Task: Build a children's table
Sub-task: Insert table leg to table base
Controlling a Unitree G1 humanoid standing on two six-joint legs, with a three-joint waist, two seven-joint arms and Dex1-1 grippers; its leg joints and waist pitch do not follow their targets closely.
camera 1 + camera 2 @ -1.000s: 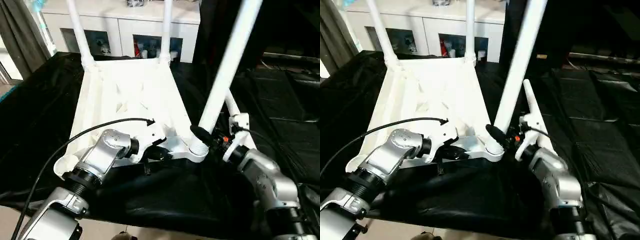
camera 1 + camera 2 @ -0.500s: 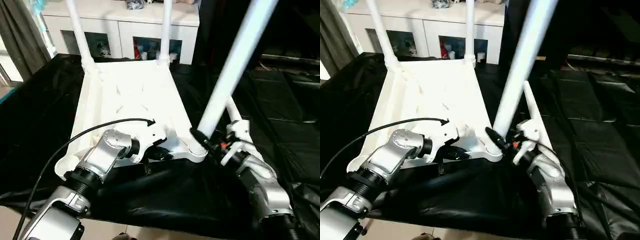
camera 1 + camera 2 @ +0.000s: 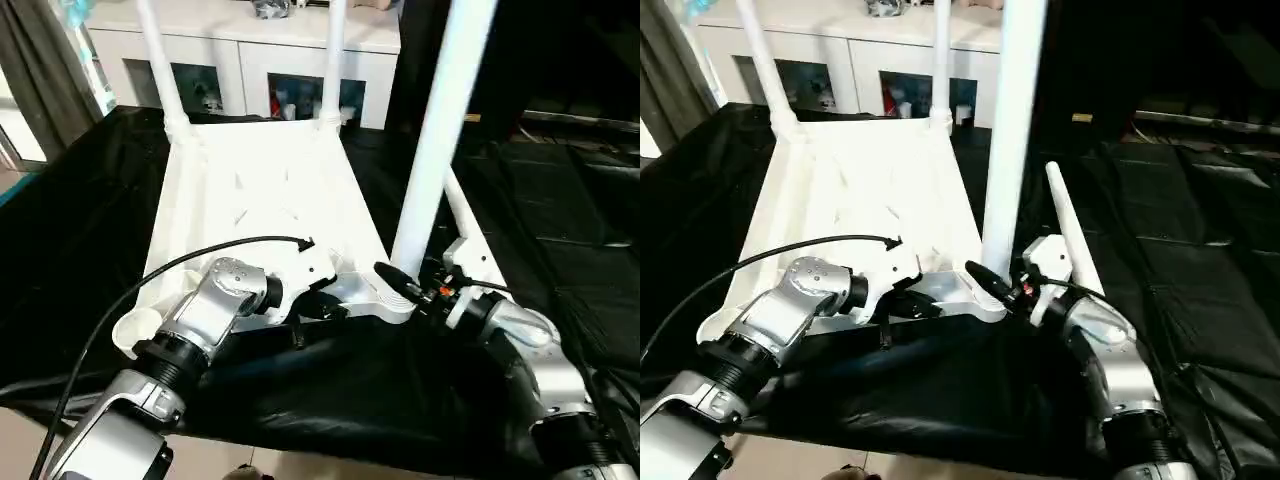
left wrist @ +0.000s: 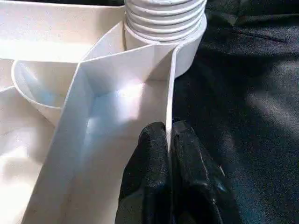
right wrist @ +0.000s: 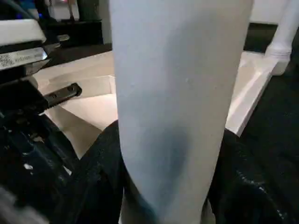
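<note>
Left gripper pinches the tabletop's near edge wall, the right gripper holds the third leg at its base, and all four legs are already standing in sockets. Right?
Not quite: three legs stand; the fourth leg lies on the black cloth beside the tabletop, as the right eye view shows. The rest holds.

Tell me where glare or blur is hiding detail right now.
Left wrist view: a bright glare patch washes out the tabletop wall ahead of the left gripper. Right wrist view: the held leg is soft and out of focus, its lower part shadowed. Head views: the tabletop's ribs look washed out.
</note>
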